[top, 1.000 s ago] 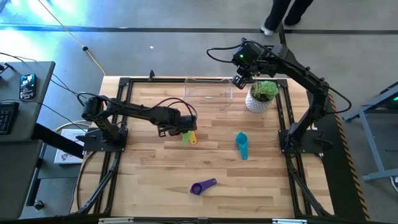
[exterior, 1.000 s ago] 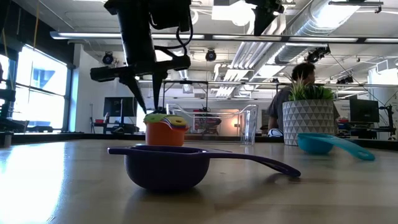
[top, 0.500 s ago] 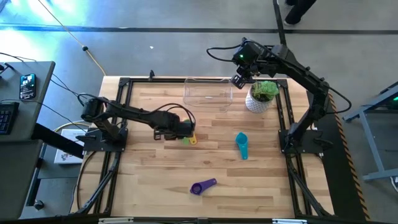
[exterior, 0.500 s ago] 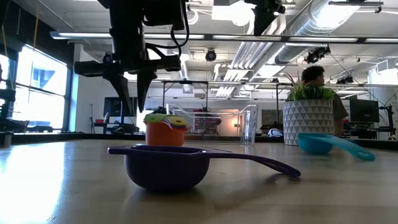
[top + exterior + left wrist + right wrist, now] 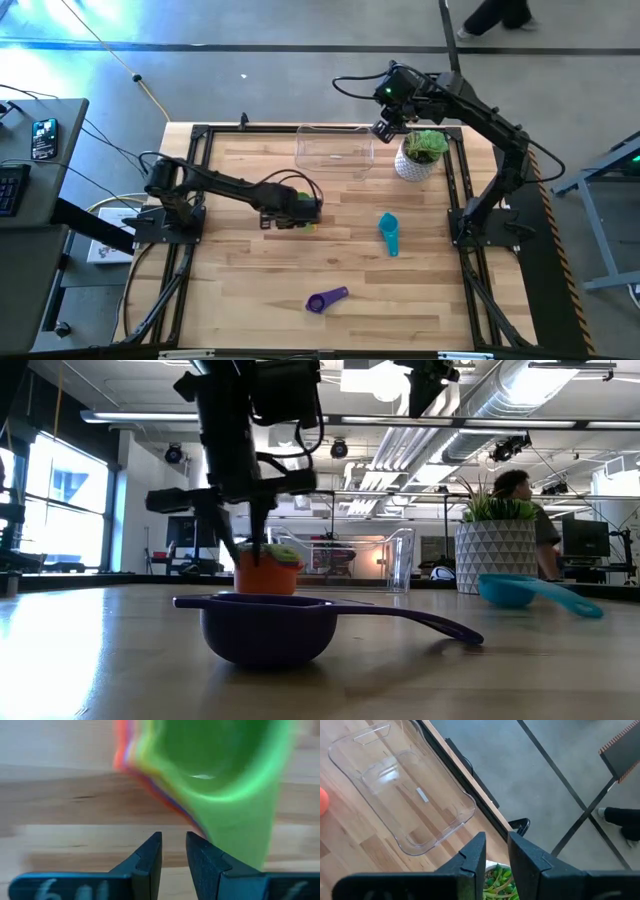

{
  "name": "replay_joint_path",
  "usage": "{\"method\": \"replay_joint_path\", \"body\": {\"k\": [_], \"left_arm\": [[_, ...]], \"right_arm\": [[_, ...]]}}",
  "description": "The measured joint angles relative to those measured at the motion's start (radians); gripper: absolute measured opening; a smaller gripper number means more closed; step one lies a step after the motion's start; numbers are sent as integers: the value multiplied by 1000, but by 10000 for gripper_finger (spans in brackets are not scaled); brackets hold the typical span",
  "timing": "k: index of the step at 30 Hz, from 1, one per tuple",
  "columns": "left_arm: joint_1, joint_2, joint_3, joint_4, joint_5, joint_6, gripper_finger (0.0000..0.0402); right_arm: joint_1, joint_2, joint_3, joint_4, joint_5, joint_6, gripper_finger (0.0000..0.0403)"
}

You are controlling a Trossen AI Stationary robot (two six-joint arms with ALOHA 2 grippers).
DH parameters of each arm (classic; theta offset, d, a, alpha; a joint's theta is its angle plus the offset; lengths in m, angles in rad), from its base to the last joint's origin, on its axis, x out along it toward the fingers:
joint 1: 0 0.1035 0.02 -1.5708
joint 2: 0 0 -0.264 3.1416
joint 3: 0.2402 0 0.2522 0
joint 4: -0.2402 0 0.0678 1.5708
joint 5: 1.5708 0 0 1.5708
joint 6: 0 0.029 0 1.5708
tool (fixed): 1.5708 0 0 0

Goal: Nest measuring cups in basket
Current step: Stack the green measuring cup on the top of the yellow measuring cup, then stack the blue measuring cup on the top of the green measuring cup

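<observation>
A nested stack of cups [image 5: 307,225], orange outside and green on top, stands on the table [image 5: 265,572]. In the left wrist view the green cup [image 5: 225,765] fills the picture's upper right. My left gripper [image 5: 304,211] is right above the stack, part open, with its fingertips down at the stack's top [image 5: 247,543] [image 5: 174,847]. A teal cup [image 5: 388,232] [image 5: 520,590] and a purple cup [image 5: 325,299] [image 5: 265,625] lie apart on the wood. The clear basket [image 5: 335,150] [image 5: 405,790] sits at the far edge. My right gripper [image 5: 383,128] [image 5: 496,850] hovers part open near the potted plant. My left gripper points down from above at the top of the cup stack, beside the green cup's handle [image 5: 250,835]. Its parted fingertips stand at the stack's rim. I cannot tell whether they touch it. The stack stays upright on the table.
A white pot with a green plant [image 5: 420,155] [image 5: 497,555] stands right of the basket, close under my right arm. Bare wood lies between the stack, the teal cup and the purple cup. A person shows in the room behind the table [image 5: 520,490].
My left gripper drew back toward the table's left and rose a little. It then came back right and down onto the top of the cup stack, which it now covers from above. The stack has stayed where it was.
</observation>
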Motion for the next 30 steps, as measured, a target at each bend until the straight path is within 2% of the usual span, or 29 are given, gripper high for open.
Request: {"method": "replay_joint_path", "body": {"k": [5,17,24,30], "left_arm": [[-1,8,1,85,1,1,78],[-24,-39,0,46,2,35,78],[-57,-139,0,-58,-33,150,78],[-61,-253,0,-147,-83,335,78]], "right_arm": [[0,0,0,0,1,-7,74],[0,0,0,-15,-13,-5,74],[0,0,0,-67,-185,78,74],[4,0,0,-127,-357,210,74]]}}
